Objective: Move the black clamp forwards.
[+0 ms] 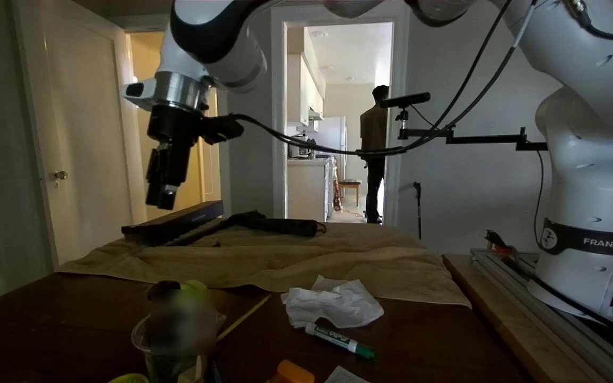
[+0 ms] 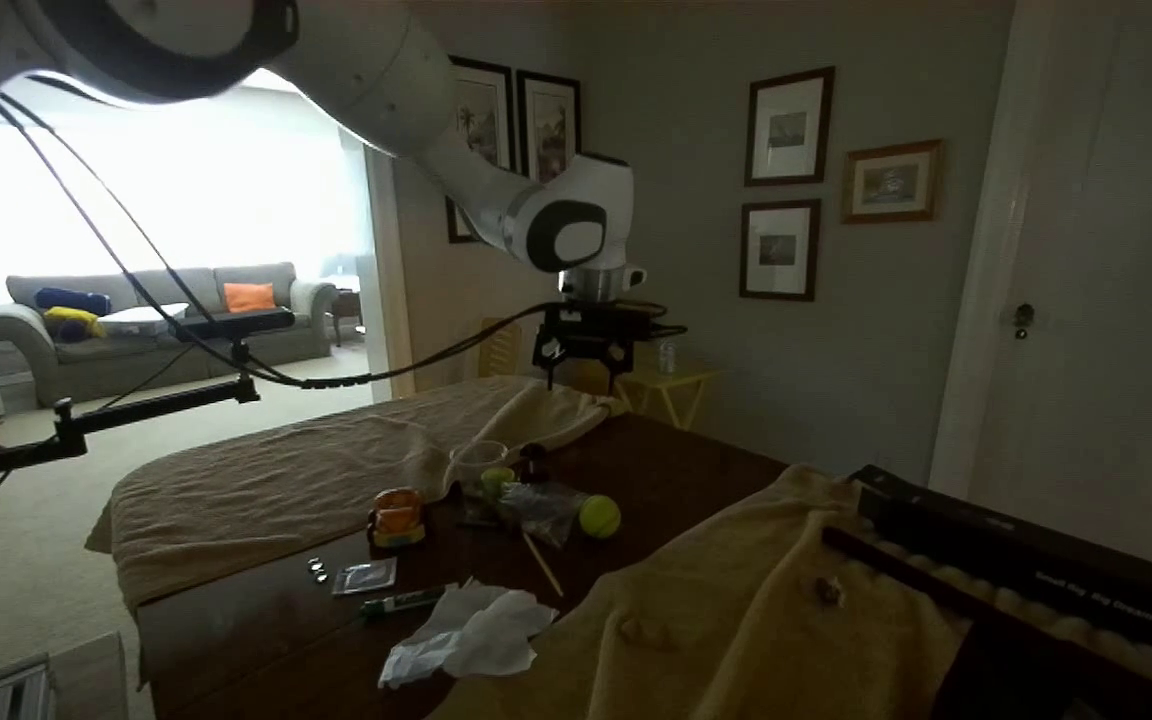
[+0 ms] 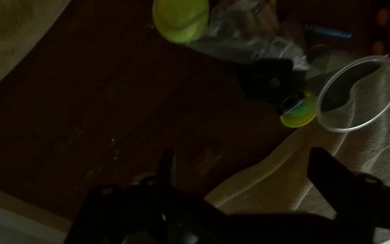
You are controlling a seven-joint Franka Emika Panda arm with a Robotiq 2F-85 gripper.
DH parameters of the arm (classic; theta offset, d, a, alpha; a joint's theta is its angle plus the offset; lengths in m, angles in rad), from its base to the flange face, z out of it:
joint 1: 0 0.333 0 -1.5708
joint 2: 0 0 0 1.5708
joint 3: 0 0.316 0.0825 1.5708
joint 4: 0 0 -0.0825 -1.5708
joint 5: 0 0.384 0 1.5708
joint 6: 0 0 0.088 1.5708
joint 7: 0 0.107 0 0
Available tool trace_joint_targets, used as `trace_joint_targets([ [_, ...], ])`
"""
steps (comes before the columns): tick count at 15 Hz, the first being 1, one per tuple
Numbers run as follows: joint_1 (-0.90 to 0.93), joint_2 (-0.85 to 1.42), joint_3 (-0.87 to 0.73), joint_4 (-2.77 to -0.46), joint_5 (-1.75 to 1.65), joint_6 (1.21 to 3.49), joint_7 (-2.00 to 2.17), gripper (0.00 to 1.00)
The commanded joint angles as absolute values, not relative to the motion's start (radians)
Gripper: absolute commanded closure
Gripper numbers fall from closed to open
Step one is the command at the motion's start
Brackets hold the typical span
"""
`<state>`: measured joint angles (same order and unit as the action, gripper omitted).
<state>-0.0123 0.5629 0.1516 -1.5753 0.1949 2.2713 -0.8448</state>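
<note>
The black clamp (image 3: 266, 79) lies on the dark wooden table in the wrist view, above the space between my fingers. It is against a small yellow-green cup (image 3: 298, 117) and close to a clear plastic bag (image 3: 245, 44). In an exterior view the clamp (image 2: 533, 458) is a small dark shape behind the bag. In the other exterior view a dark shape that looks like it (image 1: 164, 290) is partly blurred. My gripper (image 3: 242, 154) is open and empty. It hangs above the table's far end in an exterior view (image 2: 581, 382), and also shows here (image 1: 162, 199).
A clear plastic bowl (image 3: 357, 127) and a yellow-green ball (image 3: 181, 20) are near the clamp. An orange object (image 2: 397, 515), a green marker (image 2: 406, 601), a pencil (image 2: 542, 565) and white paper (image 2: 481, 635) lie around. Bunched tan cloths (image 2: 306, 480) and a long black box (image 2: 1016, 560) flank the table.
</note>
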Motion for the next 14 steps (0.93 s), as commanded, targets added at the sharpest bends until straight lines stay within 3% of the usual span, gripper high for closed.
trace_joint_targets([
  [1, -0.025, 0.524, 0.157, -1.610, 0.182, 2.238, -0.817, 0.00],
  [5, -0.025, 0.481, 0.160, -1.653, 0.215, 2.232, -0.787, 0.00],
  [14, 0.074, 0.522, 0.208, -1.802, 0.235, 2.520, -0.470, 0.00],
])
